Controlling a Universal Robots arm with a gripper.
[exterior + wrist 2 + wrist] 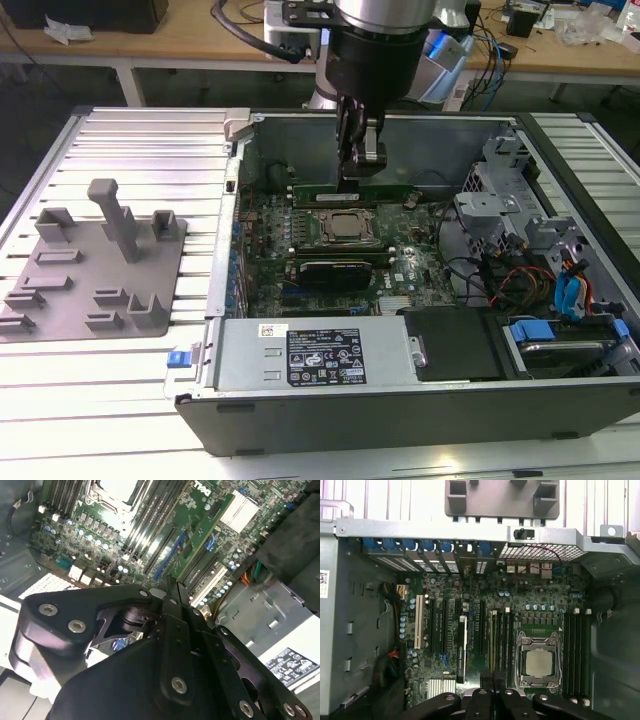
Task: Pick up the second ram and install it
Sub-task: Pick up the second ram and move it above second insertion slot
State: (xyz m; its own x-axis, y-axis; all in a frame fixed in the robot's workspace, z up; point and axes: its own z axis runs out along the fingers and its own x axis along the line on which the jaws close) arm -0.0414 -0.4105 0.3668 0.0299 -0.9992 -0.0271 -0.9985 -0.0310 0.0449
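Gripper [360,170] fingers are pinched nearly shut on the ram [325,191], upper centre of the exterior view, held in the air above the board. Pickup looks done; seating is still to come.

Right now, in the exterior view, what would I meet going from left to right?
Grey plastic fixture plate with upright posts → long green memory stick under the black gripper → grey metal drive cage.

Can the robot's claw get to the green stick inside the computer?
Looks like yes. The computer case is open on top, and the gripper sits right at the green ram stick, beside the square processor socket. Nothing lies between them.
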